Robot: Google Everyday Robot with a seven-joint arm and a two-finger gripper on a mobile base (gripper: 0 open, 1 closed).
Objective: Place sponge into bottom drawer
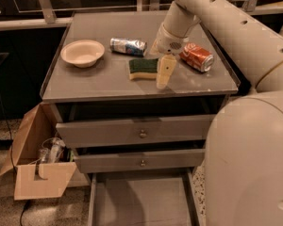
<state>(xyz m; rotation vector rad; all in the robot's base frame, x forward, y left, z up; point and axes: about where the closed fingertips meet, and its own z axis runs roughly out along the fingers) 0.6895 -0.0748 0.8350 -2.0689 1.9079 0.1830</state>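
Observation:
The sponge (142, 68), dark green on top with pale yellow foam, lies flat near the middle of the grey cabinet top (99, 81). My gripper (163, 75) hangs from the cream arm, pointing down, right beside the sponge's right end and low over the top. The bottom drawer (141, 202) is pulled out below the two upper drawers, and its flat grey floor is bare.
A cream bowl (82, 53) sits at the left of the top. A blue-and-silver can (128, 46) lies behind the sponge and a red soda can (196, 57) lies to its right. An open cardboard box (37, 166) stands on the floor at left. The robot's body (250, 164) fills the right side.

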